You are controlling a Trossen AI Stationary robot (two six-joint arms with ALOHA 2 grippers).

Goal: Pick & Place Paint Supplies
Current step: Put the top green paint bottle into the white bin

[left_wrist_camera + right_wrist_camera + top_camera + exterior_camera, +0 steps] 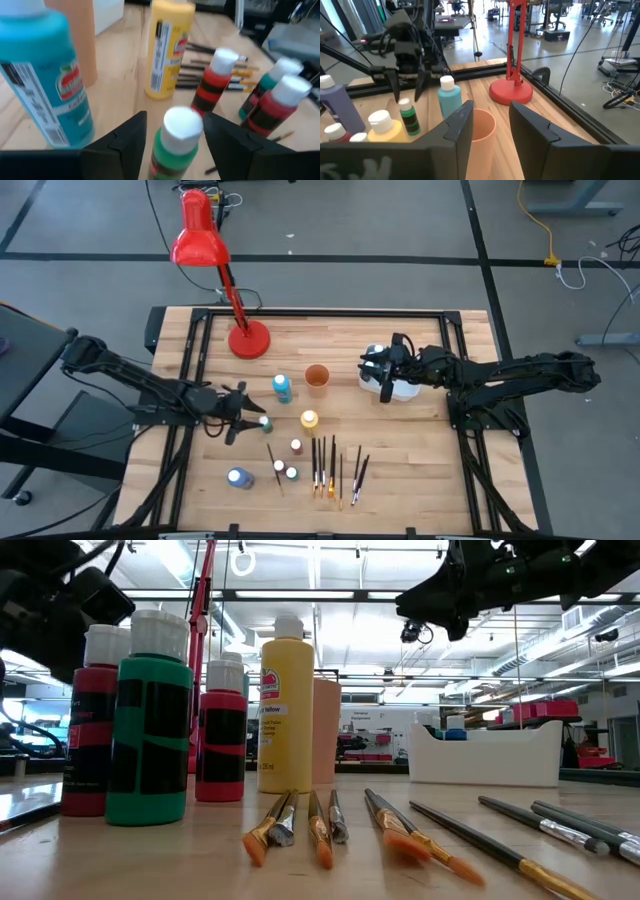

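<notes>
A small green paint bottle with a white cap (172, 155) stands upright on the wooden table (420, 470), left of centre (265, 422). My left gripper (175, 117) is open, with one finger on either side of the bottle's cap; I cannot tell whether either finger touches it. Around it stand a teal bottle (282, 387), a yellow bottle (309, 420) and small red and green bottles (288, 460). A blue bottle (239, 478) stands near the front. Several paintbrushes (335, 470) lie side by side. My right gripper (385, 380) hangs open and holds nothing, above the white tub (405, 390).
An orange cup (317, 378) stands between the teal bottle and the tub. A red desk lamp (249, 340) has its base at the table's far left. A black frame rail (320, 313) runs round the table. Bare wood lies at the near right.
</notes>
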